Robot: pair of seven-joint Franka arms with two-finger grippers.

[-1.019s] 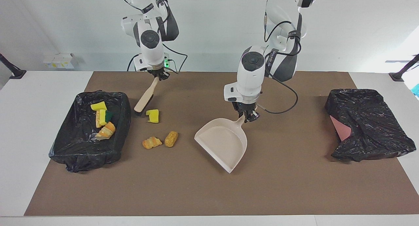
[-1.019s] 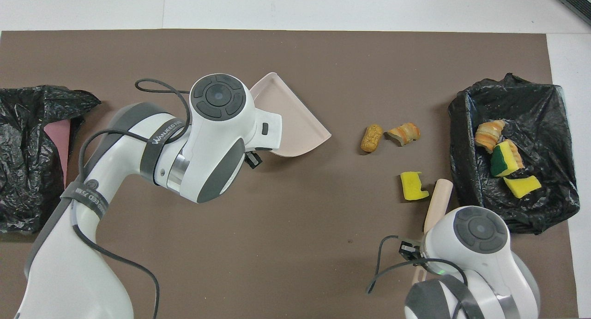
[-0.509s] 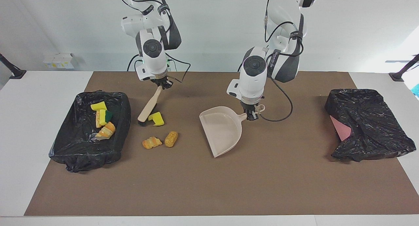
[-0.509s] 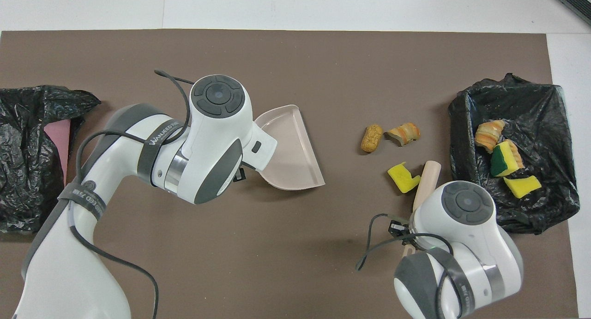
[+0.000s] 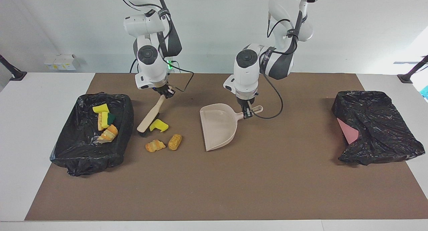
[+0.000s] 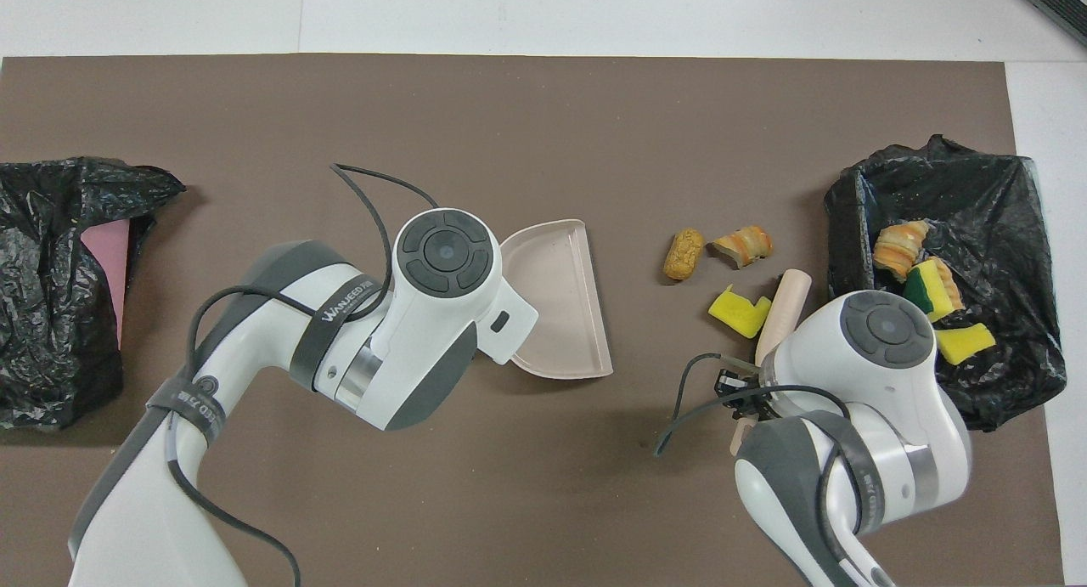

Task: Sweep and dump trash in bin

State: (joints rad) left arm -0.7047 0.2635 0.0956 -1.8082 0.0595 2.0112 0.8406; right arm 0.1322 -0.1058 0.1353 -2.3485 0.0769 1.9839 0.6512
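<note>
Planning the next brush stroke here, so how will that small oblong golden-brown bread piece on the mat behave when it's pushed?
The oblong bread piece looks rounded, so it may roll rather than slide. It seems light, so the brush could flick it past the dustpan.

Table: white, under my brown mat.
Mat's load: lined bin at 9 o'clock, crumpled bag at 3, my dustpan central, three trash pieces beside the bin.

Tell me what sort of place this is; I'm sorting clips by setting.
Likely a robot lab test bench: two robot arms at a white table with a brown mat, staged trash and black-bagged bins.
</note>
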